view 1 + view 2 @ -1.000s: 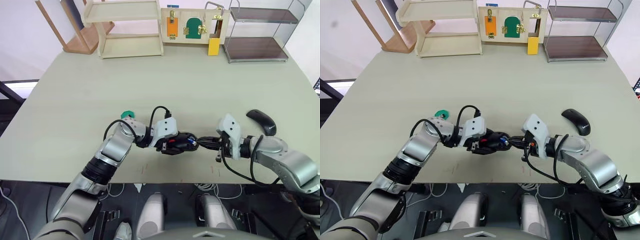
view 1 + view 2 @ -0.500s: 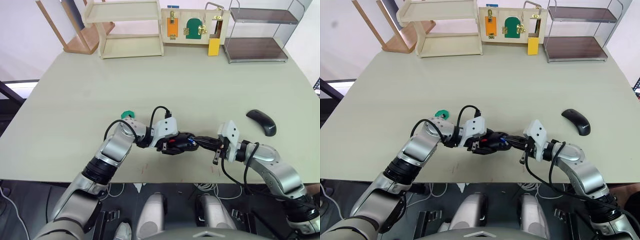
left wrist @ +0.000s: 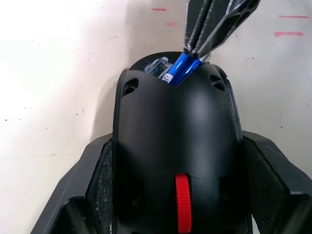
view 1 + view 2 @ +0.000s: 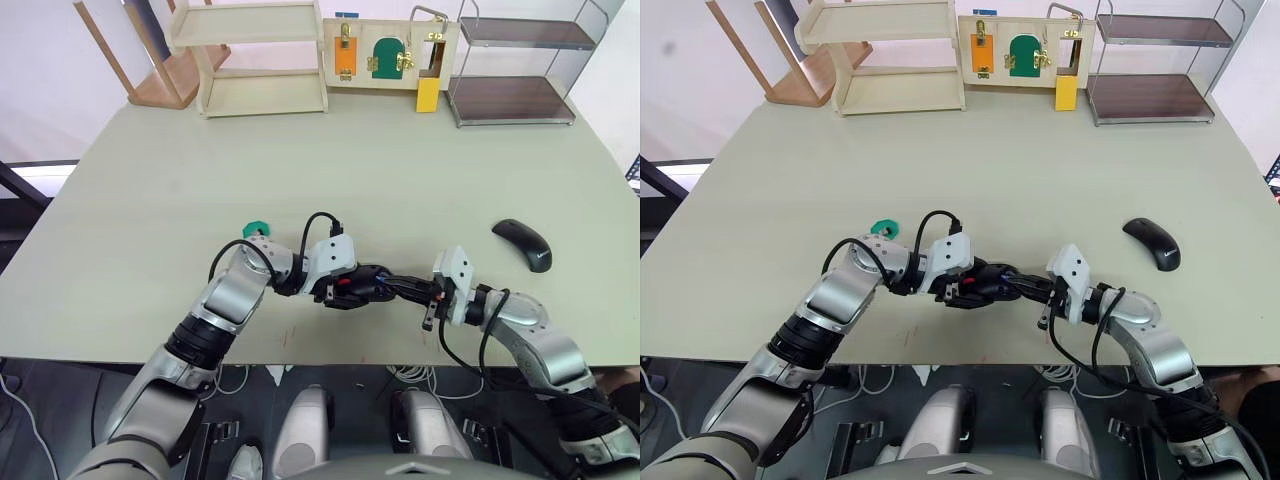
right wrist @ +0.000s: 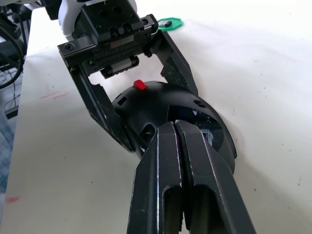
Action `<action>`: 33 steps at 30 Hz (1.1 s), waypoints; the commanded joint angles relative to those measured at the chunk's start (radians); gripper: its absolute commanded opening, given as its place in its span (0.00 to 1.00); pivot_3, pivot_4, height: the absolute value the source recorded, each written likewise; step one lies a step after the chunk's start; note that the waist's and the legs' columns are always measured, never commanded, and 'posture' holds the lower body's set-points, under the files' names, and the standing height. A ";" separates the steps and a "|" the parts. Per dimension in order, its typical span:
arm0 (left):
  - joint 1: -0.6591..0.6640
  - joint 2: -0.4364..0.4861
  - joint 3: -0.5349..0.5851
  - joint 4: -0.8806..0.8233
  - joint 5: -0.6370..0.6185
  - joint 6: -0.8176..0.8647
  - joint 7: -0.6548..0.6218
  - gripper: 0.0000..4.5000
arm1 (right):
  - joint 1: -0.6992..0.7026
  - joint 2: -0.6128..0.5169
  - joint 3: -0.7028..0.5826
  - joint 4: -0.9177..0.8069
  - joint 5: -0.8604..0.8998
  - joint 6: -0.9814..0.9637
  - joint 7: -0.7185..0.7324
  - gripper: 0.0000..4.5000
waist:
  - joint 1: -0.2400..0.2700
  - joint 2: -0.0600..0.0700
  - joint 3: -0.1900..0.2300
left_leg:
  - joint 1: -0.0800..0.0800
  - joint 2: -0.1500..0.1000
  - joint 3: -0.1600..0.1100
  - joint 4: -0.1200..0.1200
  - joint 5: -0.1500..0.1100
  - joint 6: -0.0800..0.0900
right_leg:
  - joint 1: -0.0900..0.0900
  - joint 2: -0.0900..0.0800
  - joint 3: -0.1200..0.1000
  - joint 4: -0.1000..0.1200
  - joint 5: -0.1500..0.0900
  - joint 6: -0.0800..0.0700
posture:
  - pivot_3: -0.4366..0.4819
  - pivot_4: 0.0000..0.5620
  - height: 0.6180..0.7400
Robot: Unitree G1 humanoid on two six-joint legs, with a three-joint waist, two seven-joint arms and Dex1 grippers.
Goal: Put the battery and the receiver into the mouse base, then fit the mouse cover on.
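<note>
My left gripper (image 4: 362,286) is shut on the mouse base (image 4: 350,288), a black oval body with a red patch (image 3: 182,202), near the table's front edge. Its fingers (image 3: 90,187) clamp both sides. The blue battery (image 3: 180,71) slants into the hollow compartment at the base's far end. My right gripper (image 5: 174,128) is shut on it and comes in from the right, its tips at the compartment (image 4: 392,284). The mouse cover (image 4: 524,244), a smooth black shell, lies on the table at the right. A tiny dark stub, the receiver (image 5: 165,22), rests on a green disc (image 4: 255,229).
A wooden shelf (image 4: 258,55), a latch board (image 4: 388,50) with a yellow block (image 4: 428,93), and a wire rack (image 4: 515,70) line the table's far edge. A slanted wooden stand (image 4: 150,70) sits at the far left. Red marks (image 3: 287,33) show on the tabletop.
My right gripper has barely moved, with the battery still at the mouse base's compartment, and the right elbow has dropped. The left gripper and base have stayed put.
</note>
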State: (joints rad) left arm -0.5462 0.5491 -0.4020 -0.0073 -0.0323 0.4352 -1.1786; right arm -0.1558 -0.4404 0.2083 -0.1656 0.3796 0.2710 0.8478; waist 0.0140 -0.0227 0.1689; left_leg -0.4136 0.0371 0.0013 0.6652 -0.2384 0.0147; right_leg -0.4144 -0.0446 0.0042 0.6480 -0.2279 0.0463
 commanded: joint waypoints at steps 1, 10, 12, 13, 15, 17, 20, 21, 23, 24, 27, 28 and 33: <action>0.014 0.001 -0.034 -0.002 0.003 0.014 -0.013 0.65 | -0.006 0.016 -0.004 0.040 -0.010 -0.025 0.016 0.01 | -0.001 0.000 0.000 | 0.000 0.000 0.000 0.000 0.000 0.000 | 0.000 0.000 0.000 0.000 0.000 0.000 | 0.48 0.27 1.00; 0.016 0.001 -0.035 0.001 0.002 0.018 -0.017 0.65 | 0.007 0.030 0.023 0.156 -0.056 -0.086 0.057 0.01 | -0.002 0.000 0.000 | 0.002 0.000 0.000 0.003 0.000 0.000 | 0.001 0.001 0.000 0.005 -0.001 -0.001 | 0.48 0.27 1.00; 0.015 0.001 -0.034 0.003 0.003 0.017 -0.018 0.65 | 0.007 0.033 0.026 0.170 -0.060 -0.098 0.065 0.01 | -0.002 0.000 0.000 | 0.004 0.000 0.000 0.003 0.000 0.000 | 0.001 0.001 0.001 0.008 -0.002 -0.003 | 0.48 0.27 1.00; 0.014 -0.001 -0.033 0.004 0.002 0.019 -0.018 0.65 | 0.005 0.037 0.027 0.180 -0.059 -0.096 0.065 0.01 | -0.002 0.000 -0.001 | 0.004 0.000 0.000 0.003 0.000 0.000 | 0.001 0.001 0.001 0.008 -0.003 -0.003 | 0.48 0.27 1.00; 0.014 -0.003 -0.032 0.006 0.002 0.020 -0.016 0.65 | 0.001 0.039 0.036 0.201 -0.070 -0.106 0.075 0.01 | -0.002 0.000 -0.001 | 0.005 0.000 0.000 0.003 0.000 0.000 | 0.002 0.001 0.002 0.009 -0.003 -0.003 | 0.48 0.27 1.00; 0.014 -0.005 -0.032 0.007 0.002 0.022 -0.015 0.65 | 0.000 0.042 0.043 0.217 -0.076 -0.112 0.083 0.01 | -0.002 0.000 -0.001 | 0.006 0.000 0.001 0.003 0.000 0.000 | 0.003 0.001 0.002 0.009 -0.003 -0.004 | 0.48 0.27 1.00; 0.013 -0.008 -0.033 0.009 0.001 0.025 -0.013 0.65 | -0.008 0.046 0.056 0.259 -0.098 -0.124 0.085 0.01 | -0.002 0.000 -0.003 | 0.007 0.001 0.002 0.003 0.000 0.000 | 0.003 0.001 0.003 0.009 -0.003 -0.004 | 0.48 0.27 1.00; 0.013 -0.008 -0.032 0.009 0.001 0.026 -0.013 0.65 | -0.012 0.047 0.064 0.288 -0.119 -0.144 0.085 0.01 | -0.001 0.000 -0.003 | 0.008 0.001 0.002 0.002 0.000 0.000 | 0.004 0.002 0.004 0.009 -0.003 -0.004 | 0.48 0.27 1.00; 0.011 -0.009 -0.031 0.011 0.001 0.026 -0.014 0.65 | -0.019 0.047 0.078 0.329 -0.152 -0.179 0.089 0.01 | -0.002 -0.001 -0.004 | 0.009 0.001 0.004 0.002 0.000 0.000 | 0.004 0.002 0.005 0.010 -0.003 -0.004 | 0.48 0.27 1.00; 0.010 -0.010 -0.031 0.013 0.002 0.026 -0.014 0.65 | -0.023 0.049 0.081 0.343 -0.161 -0.188 0.090 0.01 | -0.003 -0.001 -0.005 | 0.013 0.001 0.005 0.001 0.000 0.000 | 0.006 0.002 0.007 0.009 -0.003 -0.004 | 0.48 0.27 1.00; 0.010 -0.008 -0.030 0.015 0.003 0.024 -0.014 0.65 | -0.036 0.045 0.091 0.377 -0.179 -0.167 0.089 0.01 | -0.004 -0.002 -0.011 | 0.016 0.001 0.006 0.000 0.000 0.000 | 0.007 0.002 0.008 0.009 -0.003 -0.004 | 0.48 0.27 1.00; 0.010 -0.007 -0.030 0.014 0.003 0.025 -0.015 0.65 | -0.040 0.040 0.095 0.379 -0.184 -0.152 0.087 0.01 | -0.005 -0.002 -0.014 | 0.016 0.001 0.007 -0.001 0.000 0.000 | 0.007 0.002 0.009 0.009 -0.003 -0.004 | 0.48 0.27 1.00; 0.014 -0.004 -0.031 0.010 0.004 0.024 -0.013 0.65 | -0.047 0.022 0.102 0.363 -0.195 -0.111 0.082 0.01 | -0.007 -0.003 -0.019 | 0.017 0.002 0.007 -0.001 0.000 0.000 | 0.007 0.003 0.009 0.009 -0.004 -0.005 | 0.48 0.27 1.00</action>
State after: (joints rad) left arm -0.5442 0.5536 -0.4017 0.0139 -0.0195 0.4535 -1.1724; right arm -0.2376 -0.3953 0.2660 0.1073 0.2740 0.0717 0.9555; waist 0.0068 -0.0255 0.1494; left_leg -0.3963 0.0390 0.0087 0.6637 -0.2386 0.0147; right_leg -0.4072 -0.0418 0.0139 0.6574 -0.2315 0.0417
